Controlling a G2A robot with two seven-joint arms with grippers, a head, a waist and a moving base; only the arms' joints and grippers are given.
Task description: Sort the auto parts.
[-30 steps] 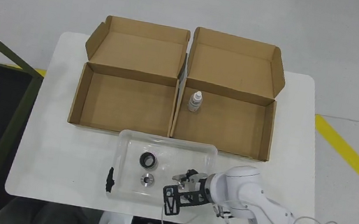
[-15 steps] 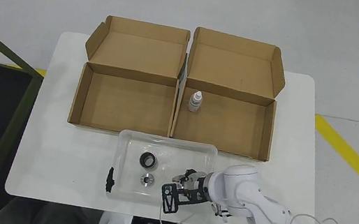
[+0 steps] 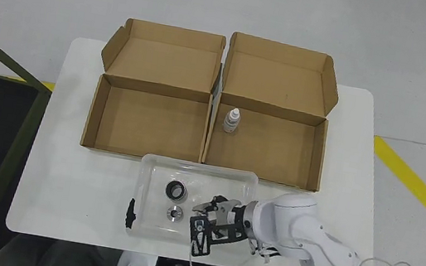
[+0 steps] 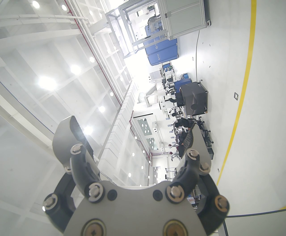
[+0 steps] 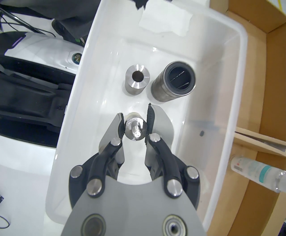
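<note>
A clear plastic bin point(image 3: 159, 166) at the table's front holds the parts. In the right wrist view a dark-rimmed cylindrical bearing point(image 5: 173, 81) and a shiny steel bushing point(image 5: 136, 78) stand side by side on the bin floor point(image 5: 100, 78). My right gripper point(image 5: 134, 122) is raised over the bin, shut on a small steel stud piece point(image 5: 133, 130) that both pads touch. In the top view the right gripper point(image 3: 204, 215) sits just right of the bushing point(image 3: 174, 213) and the bearing point(image 3: 177, 189). My left gripper point(image 4: 134, 131) points up at a ceiling, open and holding nothing.
Two open cardboard boxes stand behind the bin: the left box point(image 3: 151, 123) and the right box point(image 3: 277, 152), which holds a small white bottle point(image 3: 232, 120) near its left wall. The bottle point(image 5: 254, 171) stands back from the bin's rim point(image 5: 242, 67).
My right gripper has closed on the stud piece and risen a little.
</note>
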